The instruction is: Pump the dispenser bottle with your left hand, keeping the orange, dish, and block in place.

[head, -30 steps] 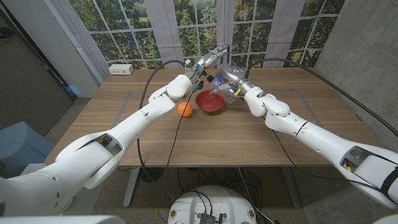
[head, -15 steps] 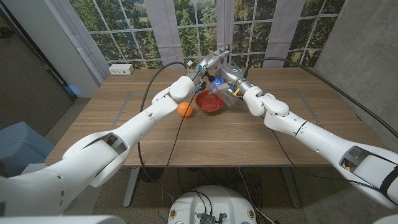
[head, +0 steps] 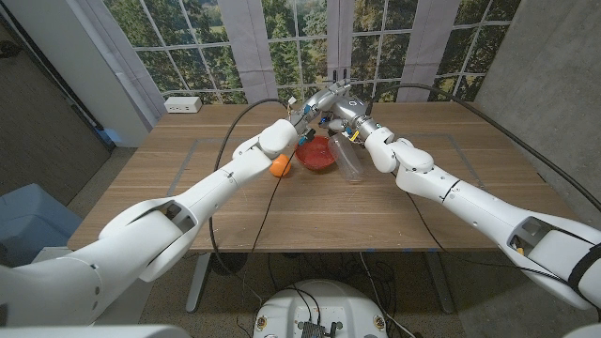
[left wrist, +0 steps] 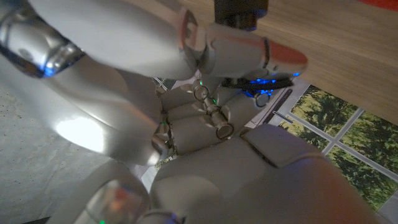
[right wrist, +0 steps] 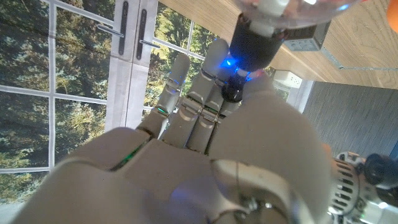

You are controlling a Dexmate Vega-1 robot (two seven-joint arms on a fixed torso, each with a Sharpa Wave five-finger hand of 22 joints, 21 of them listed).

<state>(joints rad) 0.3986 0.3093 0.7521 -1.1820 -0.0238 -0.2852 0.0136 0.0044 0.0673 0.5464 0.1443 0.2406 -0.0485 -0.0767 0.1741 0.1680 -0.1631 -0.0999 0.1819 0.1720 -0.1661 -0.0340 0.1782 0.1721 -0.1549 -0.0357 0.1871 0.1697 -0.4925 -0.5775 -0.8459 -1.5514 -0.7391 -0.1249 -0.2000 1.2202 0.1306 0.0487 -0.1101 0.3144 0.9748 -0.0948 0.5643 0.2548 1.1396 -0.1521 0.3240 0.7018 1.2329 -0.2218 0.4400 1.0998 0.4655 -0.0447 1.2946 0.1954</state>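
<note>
— Item one, bottle?
— Dispenser bottle point(head: 349, 155): clear, tilted, beside the red dish point(head: 316, 153); my right hand point(head: 349, 115) wraps its neck.
— Left hand?
— Left hand point(head: 315, 101): at the pump top, touching my right; fingers open.
— Orange?
— Orange point(head: 280, 167): on the table point(head: 188, 178), just left of the dish.

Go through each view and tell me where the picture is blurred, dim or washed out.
Head view: even daylight, sharp; the clear bottle is hard to make out against the table. Left wrist view: dim, left hand close and soft, with a bright glare patch. Right wrist view: right hand close and blurred, the windows behind it sharper, blue light at the bottle's neck.
</note>
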